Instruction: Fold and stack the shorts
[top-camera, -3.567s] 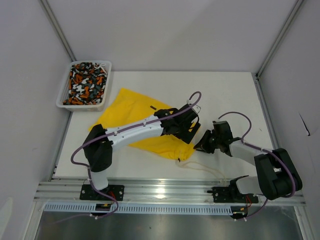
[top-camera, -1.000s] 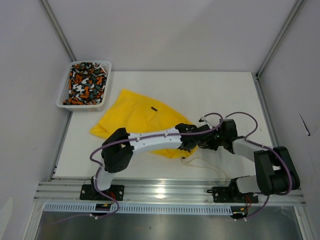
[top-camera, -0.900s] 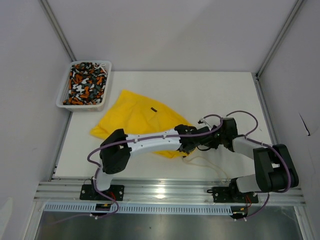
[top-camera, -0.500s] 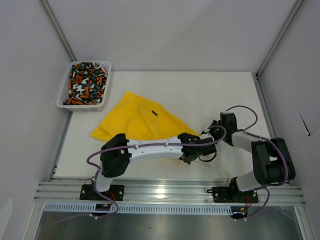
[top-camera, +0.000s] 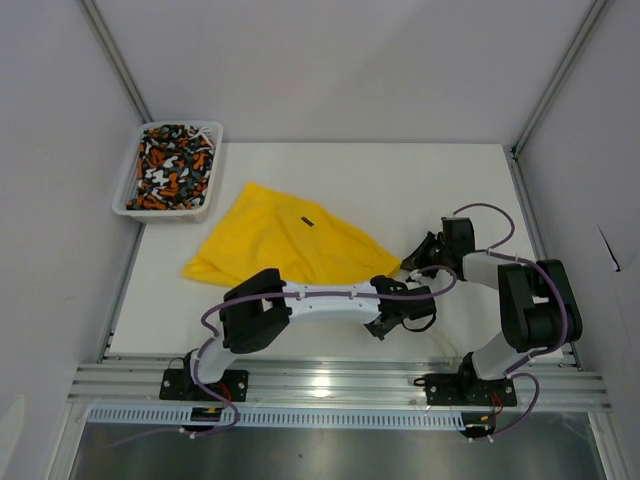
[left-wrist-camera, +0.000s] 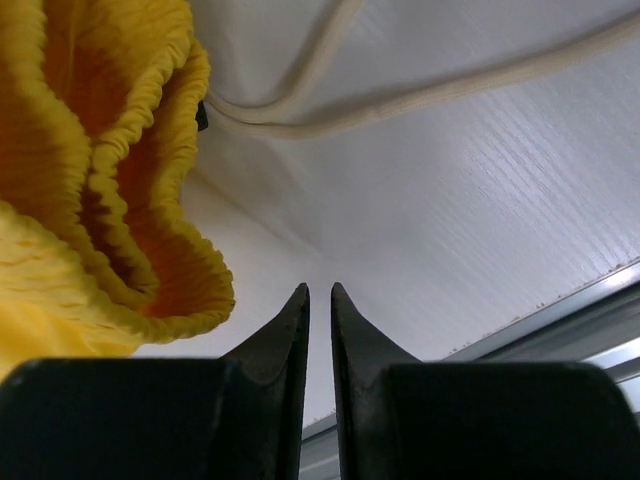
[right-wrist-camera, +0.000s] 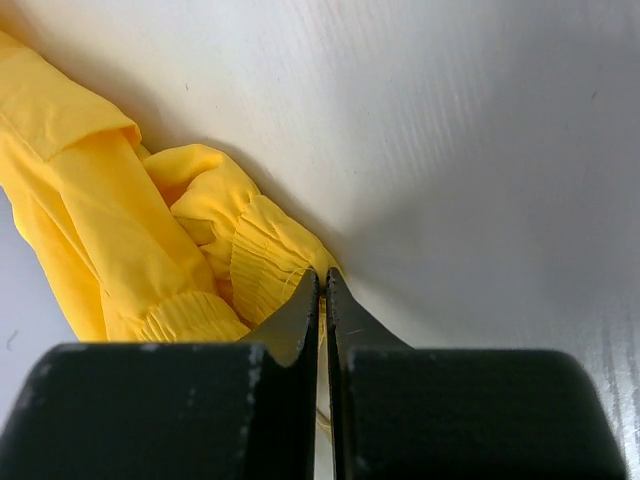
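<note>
No readable text, labels, brands, numbers or signs in any view

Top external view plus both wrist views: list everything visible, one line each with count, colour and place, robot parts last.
yellow shorts: one, bright yellow, spread mid-table, waistband bunched at right.
drawstring: one, pale cream, on the table beside the waistband.
patterned shorts: one, orange, white, black, grey-teal, inside the basket.
basket: one, white mesh, far-left corner of the table.
table: one, white.
left gripper: one, black, nearly shut, beside the waistband.
right gripper: one, black, shut on the yellow waistband.
</note>
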